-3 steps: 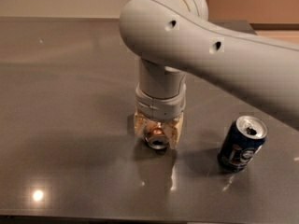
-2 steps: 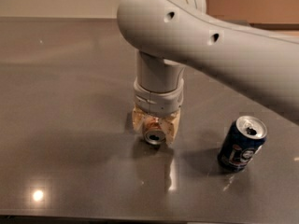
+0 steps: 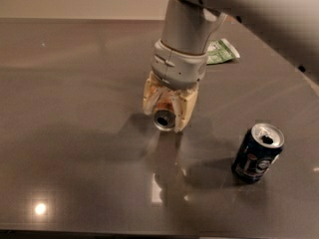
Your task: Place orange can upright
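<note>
My gripper point(image 3: 166, 114) hangs from the grey arm over the middle of the dark table point(image 3: 75, 108). It is shut on the orange can point(image 3: 164, 117), which lies sideways between the cream fingers point(image 3: 185, 109) with its silver end facing the camera. Most of the can's copper body is hidden inside the fingers. The can is held a little above the table surface, with its reflection below it.
A dark blue can point(image 3: 257, 153) stands upright on the table to the right of the gripper. A green and white packet point(image 3: 220, 51) lies behind the arm at the back right. The table's right edge runs diagonally at the far right.
The gripper has risen from the table with the orange can held in it. The arm has swung up and back, uncovering the green packet. The blue can has not moved.
</note>
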Available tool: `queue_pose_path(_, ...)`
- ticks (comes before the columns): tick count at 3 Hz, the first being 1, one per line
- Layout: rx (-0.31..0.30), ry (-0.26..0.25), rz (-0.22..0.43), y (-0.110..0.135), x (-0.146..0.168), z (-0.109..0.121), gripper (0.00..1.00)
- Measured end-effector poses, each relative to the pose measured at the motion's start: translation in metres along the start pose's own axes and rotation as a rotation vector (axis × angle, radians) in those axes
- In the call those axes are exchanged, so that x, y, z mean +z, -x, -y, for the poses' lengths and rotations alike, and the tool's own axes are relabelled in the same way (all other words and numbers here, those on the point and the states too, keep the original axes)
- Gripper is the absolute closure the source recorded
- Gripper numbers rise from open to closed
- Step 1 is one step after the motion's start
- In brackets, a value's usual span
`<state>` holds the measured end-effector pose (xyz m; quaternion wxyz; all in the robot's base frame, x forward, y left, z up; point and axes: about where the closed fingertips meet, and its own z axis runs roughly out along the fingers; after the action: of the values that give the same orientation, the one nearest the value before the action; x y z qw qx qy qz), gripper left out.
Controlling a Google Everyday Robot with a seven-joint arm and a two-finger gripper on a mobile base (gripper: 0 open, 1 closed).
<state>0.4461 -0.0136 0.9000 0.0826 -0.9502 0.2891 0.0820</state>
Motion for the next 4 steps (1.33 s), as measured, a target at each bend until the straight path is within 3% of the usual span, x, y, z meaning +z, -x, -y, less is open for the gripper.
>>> queue_pose_path(1,0.18,-0.131,0.179,-0.01,-0.043,0.03,1.0)
queue_pose_path(2,0.358,-0.2,0.312,-0.024,-0.065,0.039,1.0)
queue_pose_path(4,0.711,-0.222,0.51,-0.059,-0.08,0.033,1.0)
